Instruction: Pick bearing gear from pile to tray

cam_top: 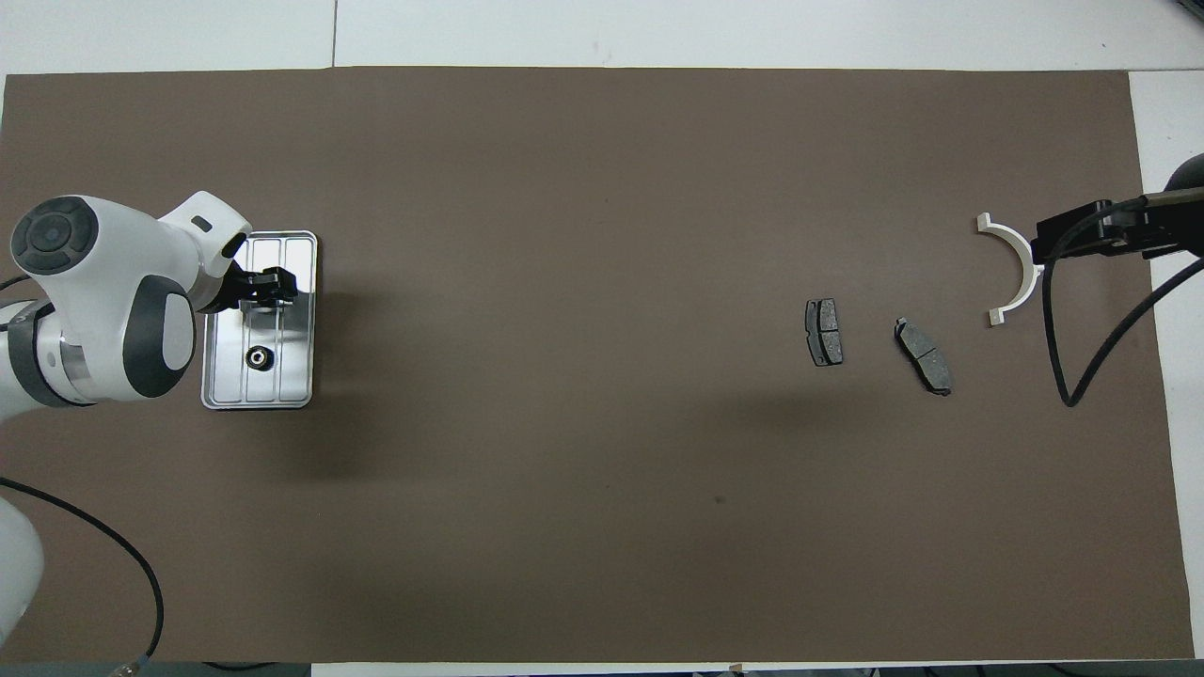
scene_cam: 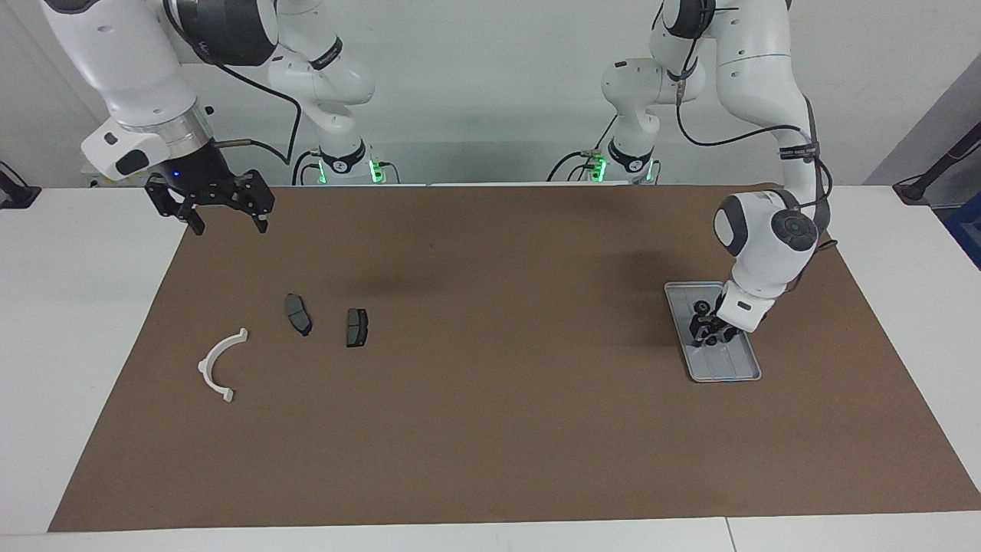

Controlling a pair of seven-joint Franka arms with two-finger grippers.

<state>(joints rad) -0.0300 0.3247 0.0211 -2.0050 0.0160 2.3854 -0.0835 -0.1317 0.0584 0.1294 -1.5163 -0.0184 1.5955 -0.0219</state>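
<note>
Left gripper (scene_cam: 709, 334): low over the tray (scene_cam: 747, 371), about the middle of its length. Its fingers are parted, whether still moving I cannot tell; nothing shows between them.

Bearing gear (cam_top: 257, 357): small black round piece with a pale centre, lying flat on the tray floor in the half nearer the robots. In the overhead view it sits clear of the gripper, so I judge it set down, not held.

Why there: the tray's low rim would keep a round part from rolling off onto the brown mat (scene_cam: 490, 429) — a sensible drop point, away from the rim.

Axis: the gear is round, so no long axis to read; its bore appears to face up, flat face down. The tray's long side runs from the robots outward, ridges along it.

Right gripper (scene_cam: 228, 221): waits raised over the mat's edge at the right arm's end, fingers spread wide, empty.

Pile: white half-ring bracket (scene_cam: 221, 365) and two brake pads (scene_cam: 298, 313) lie apart from one another on the mat at the right arm's end. The bracket's open side faces the left arm's end of the table. No other round pieces visible there.

Task status: delivery looks done — left arm needs only to lift clear.
</note>
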